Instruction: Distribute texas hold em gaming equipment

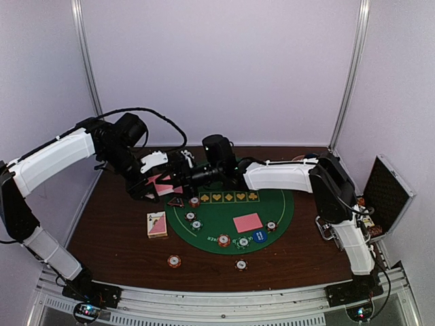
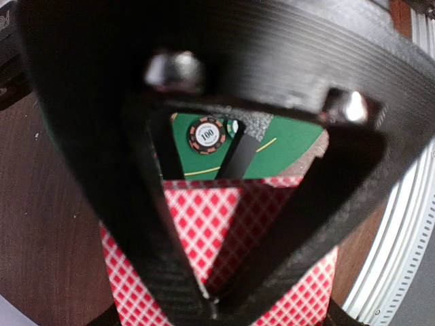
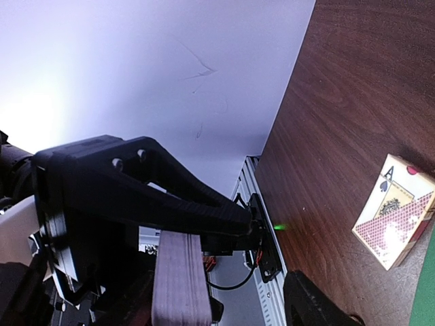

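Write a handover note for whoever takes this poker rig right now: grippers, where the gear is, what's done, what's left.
Left gripper: shut on the deck, above the mat's far-left edge.
Right gripper: fingers apart at the deck; no card seen gripped.
On the mat: one card, several chips, blue button; triangle marker at its edge. Two loose chips lie on the table in front; card box to the mat's left.
Done: one card laid out.
Left: probably more cards and chips to share out.
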